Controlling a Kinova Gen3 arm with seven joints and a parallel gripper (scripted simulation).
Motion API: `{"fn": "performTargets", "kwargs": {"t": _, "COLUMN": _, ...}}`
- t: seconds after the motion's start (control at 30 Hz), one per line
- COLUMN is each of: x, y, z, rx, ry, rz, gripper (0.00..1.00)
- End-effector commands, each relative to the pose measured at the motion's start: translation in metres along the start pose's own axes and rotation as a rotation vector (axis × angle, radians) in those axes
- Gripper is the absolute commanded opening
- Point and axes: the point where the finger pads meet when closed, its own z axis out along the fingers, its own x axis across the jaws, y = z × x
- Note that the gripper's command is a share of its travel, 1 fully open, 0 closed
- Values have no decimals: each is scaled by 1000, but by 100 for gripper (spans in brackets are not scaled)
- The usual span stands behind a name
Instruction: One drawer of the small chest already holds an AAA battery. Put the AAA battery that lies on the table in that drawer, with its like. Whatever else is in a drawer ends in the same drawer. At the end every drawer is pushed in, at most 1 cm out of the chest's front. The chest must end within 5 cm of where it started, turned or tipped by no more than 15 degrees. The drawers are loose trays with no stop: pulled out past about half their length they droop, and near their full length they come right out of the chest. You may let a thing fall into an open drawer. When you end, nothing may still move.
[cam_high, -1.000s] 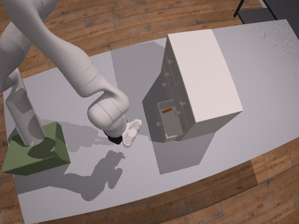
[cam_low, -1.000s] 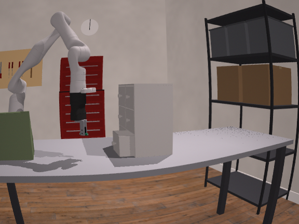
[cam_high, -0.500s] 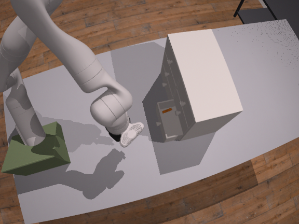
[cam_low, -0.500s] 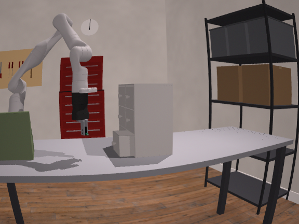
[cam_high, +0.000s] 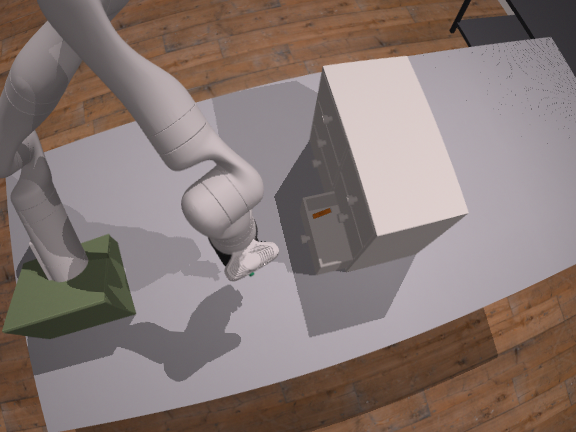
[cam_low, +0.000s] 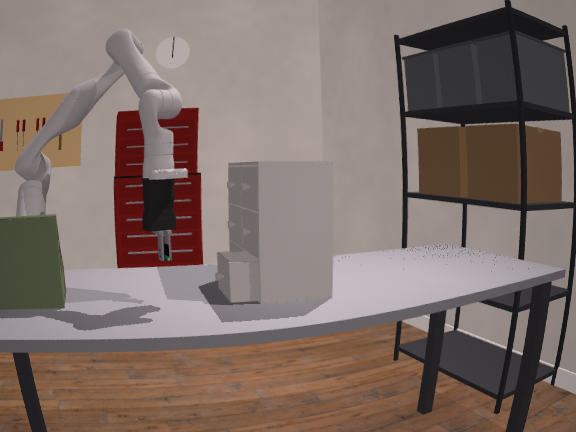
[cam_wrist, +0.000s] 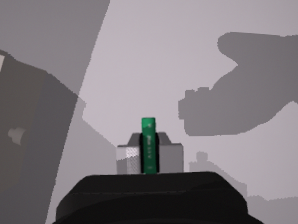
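My gripper (cam_wrist: 149, 146) is shut on a green AAA battery (cam_wrist: 149, 144), which sticks out between the fingertips. In the exterior view the gripper (cam_low: 164, 250) hangs above the table, left of the chest, with the green battery (cam_low: 167, 258) at its tips. The pale chest (cam_high: 385, 155) stands on the table with small knobbed drawers on its front. Its bottom drawer (cam_high: 325, 230) is pulled out and holds an orange battery (cam_high: 321, 213). From above, the gripper (cam_high: 250, 267) is to the left of this open drawer, apart from it.
A green block (cam_high: 70, 290) holds the arm's base at the table's left. A black shelf rack (cam_low: 490, 200) with boxes stands to the right of the table. The other drawers of the chest (cam_low: 242, 207) look pushed in.
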Motion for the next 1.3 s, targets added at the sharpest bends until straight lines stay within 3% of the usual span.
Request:
{"fn": "performTargets", "kwargs": {"t": 0.0, "x": -3, "y": 1, "z": 1, "rx": 3, "ry": 6, "rz": 39, "gripper": 24}}
{"fn": "performTargets", "kwargs": {"t": 1.27, "x": -18, "y": 2, "z": 1, "rx": 5, "ry": 5, "rz": 829, "gripper": 24}}
